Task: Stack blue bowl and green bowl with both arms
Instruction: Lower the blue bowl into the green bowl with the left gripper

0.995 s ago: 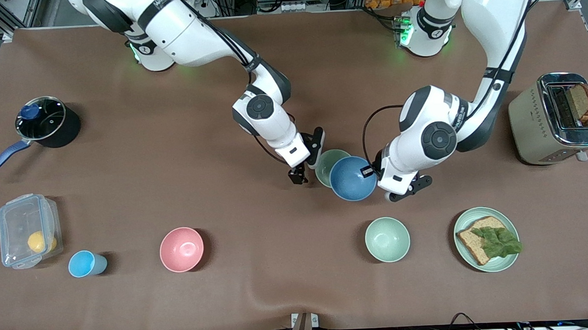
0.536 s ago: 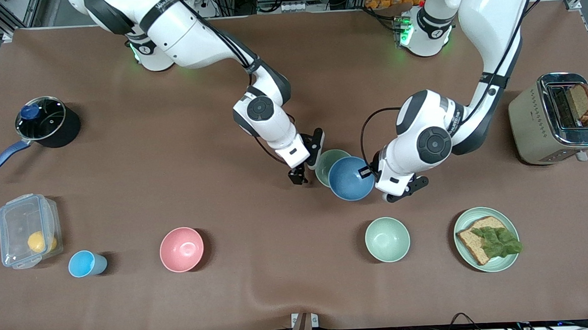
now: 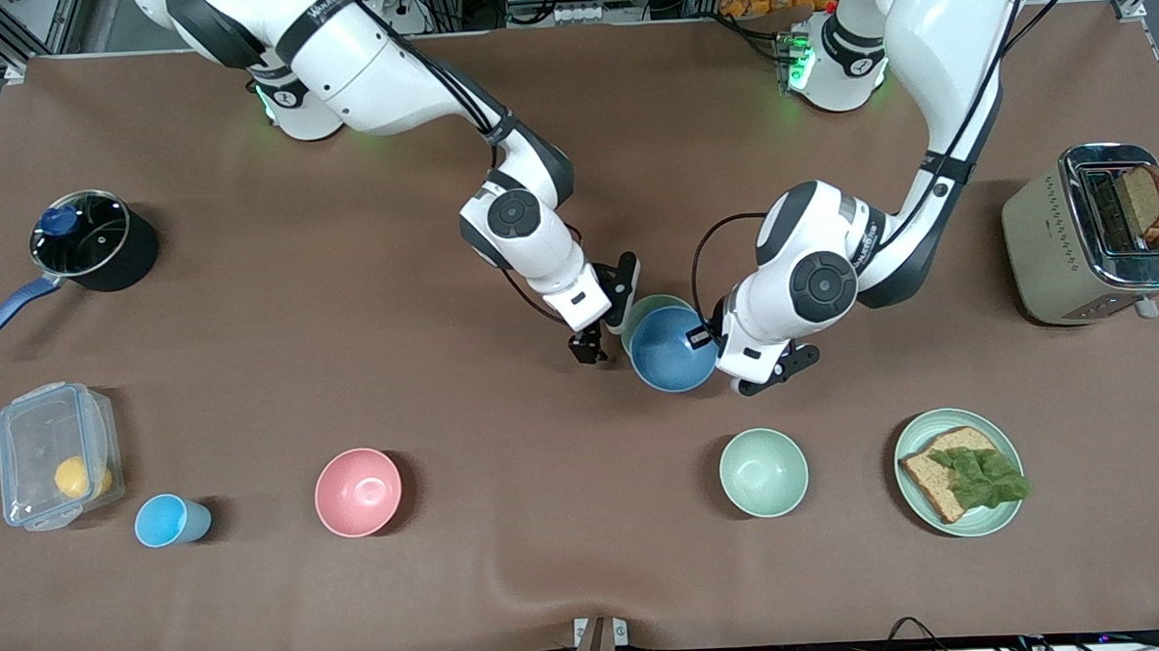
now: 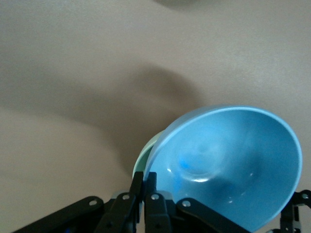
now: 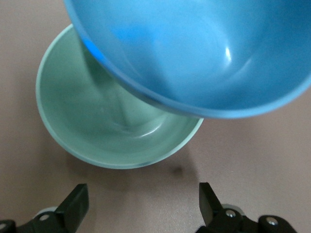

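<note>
Blue bowl (image 3: 672, 350), smooth matte round, pinched at rim by left gripper (image 3: 705, 338), hangs tilted over sage green bowl (image 5: 102, 121) mid-table. Right gripper (image 3: 590, 348) spread wide beside green bowl. Brown cloth-covered table (image 3: 440, 273).

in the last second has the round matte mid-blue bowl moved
Yes. The round matte mid-blue bowl, held by the left gripper, has shifted toward the right arm's end of the table, covering more of the sage-green bowl, which has stayed put.
</note>
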